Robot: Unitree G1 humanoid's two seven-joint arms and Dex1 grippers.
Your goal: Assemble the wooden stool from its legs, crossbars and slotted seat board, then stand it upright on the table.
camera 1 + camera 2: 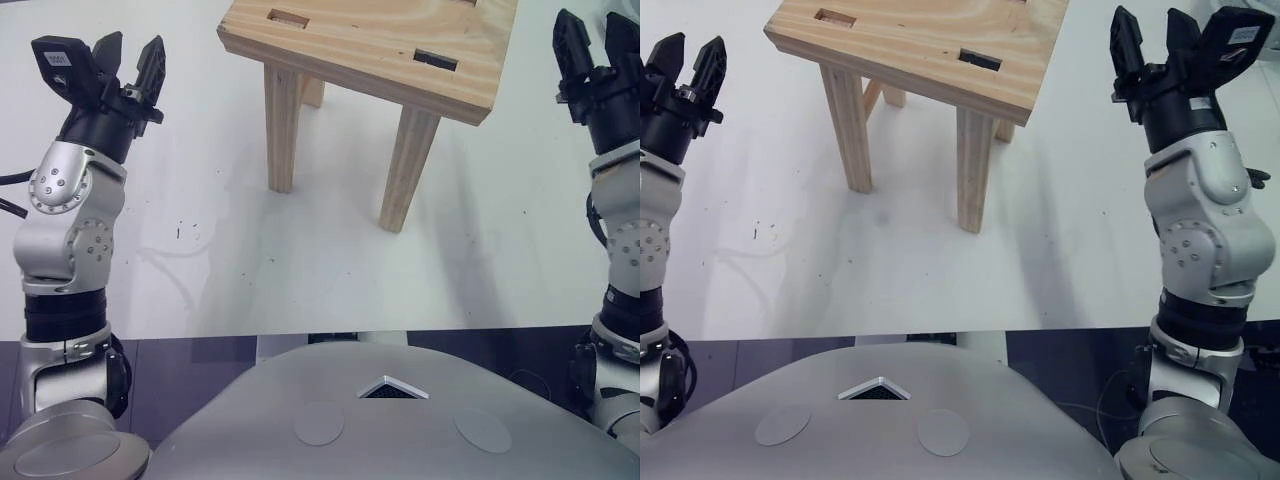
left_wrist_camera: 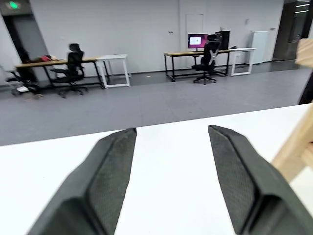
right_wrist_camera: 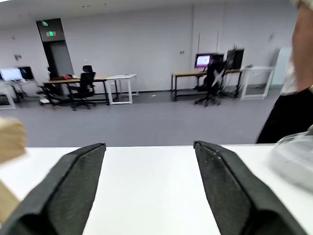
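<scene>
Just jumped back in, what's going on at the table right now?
The wooden stool is already put together and stands upright on the white table, legs down and slotted seat on top. Nothing is holding it: the left gripper and the right gripper are raised on either side of it, apart from it, both open and empty.

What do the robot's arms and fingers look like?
The left gripper and right gripper are black, each with two pointed fingers with rough pads. The arms are rounded silver-grey shells with little screws and black rings. A thin black cable runs beside the left one.
</scene>
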